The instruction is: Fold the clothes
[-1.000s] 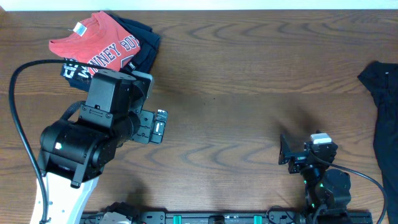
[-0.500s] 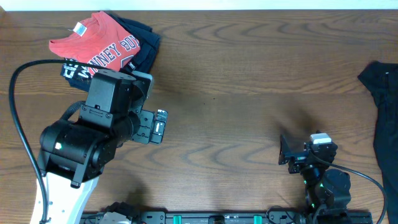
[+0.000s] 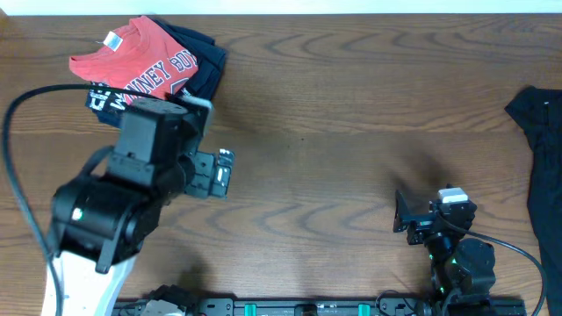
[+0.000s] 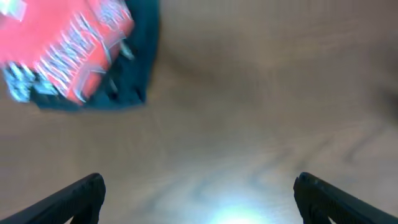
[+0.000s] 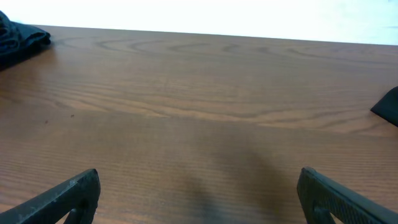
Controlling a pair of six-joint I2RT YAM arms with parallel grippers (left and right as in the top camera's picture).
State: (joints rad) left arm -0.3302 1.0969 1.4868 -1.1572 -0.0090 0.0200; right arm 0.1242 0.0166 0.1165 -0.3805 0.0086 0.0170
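Legible text is limited to the coral-red T-shirt [image 3: 132,54] at the far left corner of the tabletop [image 3: 351,105]. Its white-and-navy block lettering [image 3: 162,75] reads roughly "NEY BO" (partly folded under). The white print [image 3: 98,98] on the navy garment [image 3: 204,61] beneath and the neck tag [image 3: 111,41] are illegible.

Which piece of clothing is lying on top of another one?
The coral-red lettered T-shirt, at the far left: it rests on the navy printed garment, while the plain black garment lies alone at the far right.
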